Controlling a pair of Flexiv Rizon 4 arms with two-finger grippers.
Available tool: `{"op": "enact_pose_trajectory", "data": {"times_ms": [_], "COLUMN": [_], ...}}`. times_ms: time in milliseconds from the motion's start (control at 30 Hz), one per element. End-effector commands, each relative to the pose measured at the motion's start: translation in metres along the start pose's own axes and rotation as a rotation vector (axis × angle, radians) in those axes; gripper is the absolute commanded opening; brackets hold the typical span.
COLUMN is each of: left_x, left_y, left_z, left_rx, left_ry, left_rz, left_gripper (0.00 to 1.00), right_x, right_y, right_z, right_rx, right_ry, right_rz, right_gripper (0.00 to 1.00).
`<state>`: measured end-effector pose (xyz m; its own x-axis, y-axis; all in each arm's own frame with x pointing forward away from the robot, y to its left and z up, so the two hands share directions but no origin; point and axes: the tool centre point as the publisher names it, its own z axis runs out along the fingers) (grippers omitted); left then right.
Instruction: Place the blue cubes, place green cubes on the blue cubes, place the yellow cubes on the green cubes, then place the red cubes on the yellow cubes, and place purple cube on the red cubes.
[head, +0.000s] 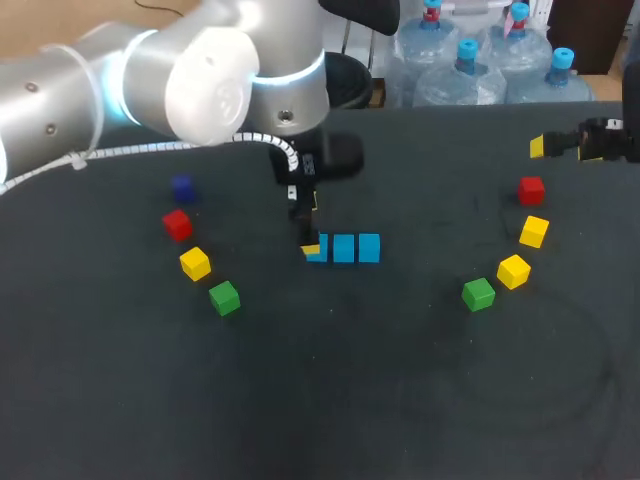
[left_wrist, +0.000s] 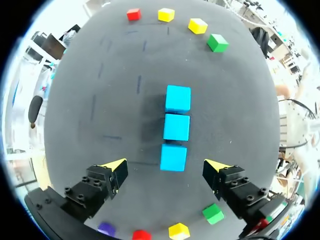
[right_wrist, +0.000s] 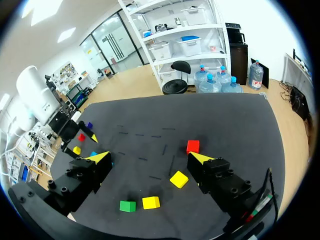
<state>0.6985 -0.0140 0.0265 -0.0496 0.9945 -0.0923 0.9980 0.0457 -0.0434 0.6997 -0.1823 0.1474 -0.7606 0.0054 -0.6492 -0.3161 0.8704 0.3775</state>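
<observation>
Left gripper (left_wrist: 166, 166) over nearest blue cube (left_wrist: 173, 157)

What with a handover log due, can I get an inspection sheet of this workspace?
Surface: dark table.
Job's things: three blue cubes in a row, nothing stacked; purple cube, red cubes, yellow cubes and green cubes lie singly.
Clutter: nothing seen.
Grippers: left gripper open, at one end of the row; right gripper open, empty.
Cables: white cable along left arm.
Surroundings: nothing seen reaching over the table.
</observation>
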Motion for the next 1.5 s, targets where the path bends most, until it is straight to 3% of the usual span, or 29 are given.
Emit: {"op": "enact_pose_trajectory", "data": {"times_ms": [33, 100, 167, 467, 633, 867, 1033, 1233, 1500], "left_x": [0.004, 0.004, 0.002, 0.012, 0.028, 0.061, 0.075, 0.09, 0.107], "left_y": [-0.017, -0.02, -0.028, -0.067, -0.081, -0.102, -0.107, -0.109, -0.111], "left_z": [-0.017, -0.023, -0.024, -0.045, -0.053, -0.041, -0.041, -0.04, -0.016], "left_rx": [-0.086, -0.086, -0.119, -0.204, -0.245, -0.199, -0.218, -0.215, -0.145], "left_ry": [0.017, 0.0, 0.057, 0.029, 0.027, 0.057, 0.111, 0.083, 0.067], "left_rz": [-0.042, -0.078, -0.091, -0.237, -0.315, -0.445, -0.533, -0.604, -0.64], "left_gripper": [1.0, 1.0, 1.0, 1.0, 1.0, 1.0, 1.0, 1.0, 1.0], "right_x": [0.0, 0.0, 0.0, 0.0, 0.0, 0.0, 0.0, 0.0, 0.0], "right_y": [0.0, 0.0, 0.0, 0.0, 0.0, 0.0, 0.0, 0.0, 0.0], "right_z": [-0.001, -0.001, -0.001, -0.001, -0.001, -0.001, -0.001, -0.001, -0.001], "right_rx": [0.002, 0.002, 0.002, 0.002, 0.002, 0.002, 0.002, 0.002, 0.002], "right_ry": [0.0, 0.0, 0.0, 0.0, 0.0, 0.0, 0.0, 0.0, 0.0], "right_rz": [0.0, 0.0, 0.0, 0.0, 0.0, 0.0, 0.0, 0.0, 0.0], "right_gripper": [1.0, 1.0, 1.0, 1.0, 1.0, 1.0, 1.0, 1.0, 1.0]}}
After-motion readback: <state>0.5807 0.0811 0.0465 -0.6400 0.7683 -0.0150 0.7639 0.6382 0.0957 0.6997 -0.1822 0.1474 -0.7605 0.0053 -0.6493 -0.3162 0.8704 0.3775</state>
